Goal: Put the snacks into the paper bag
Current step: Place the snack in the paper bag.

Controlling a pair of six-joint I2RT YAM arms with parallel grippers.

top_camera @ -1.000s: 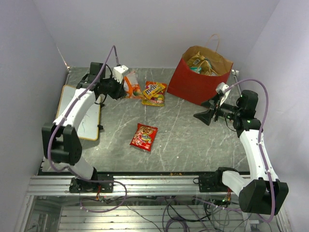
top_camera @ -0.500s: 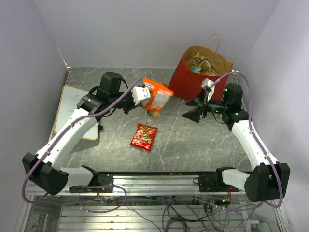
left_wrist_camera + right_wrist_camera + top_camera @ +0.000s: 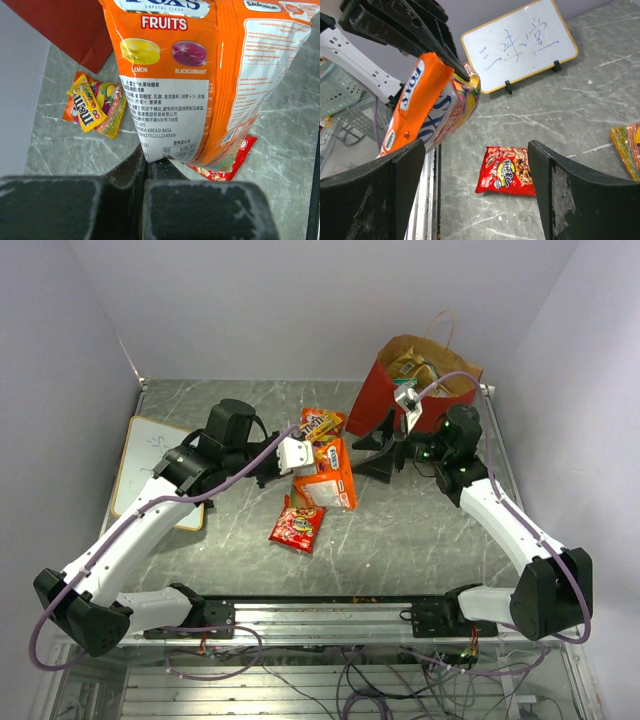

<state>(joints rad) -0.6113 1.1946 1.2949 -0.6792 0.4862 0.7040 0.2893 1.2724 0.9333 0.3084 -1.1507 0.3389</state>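
Top external showed the left end effector (image 3: pixel 300 456) clamped on the orange candy pack (image 3: pixel 327 476), which hung in the air over the small red pack (image 3: pixel 298 523) lying on the surface (image 3: pixel 430 530). The right end effector (image 3: pixel 378 450) gaped wide just beside the paper bag (image 3: pixel 395 412).

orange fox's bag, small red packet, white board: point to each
orange Fox's bag (image 3: pixel 327 476), top external view, middle of its front face
small red packet (image 3: pixel 297 523), top external view, its centre
white board (image 3: pixel 520 45), right wrist view, middle of the writing surface
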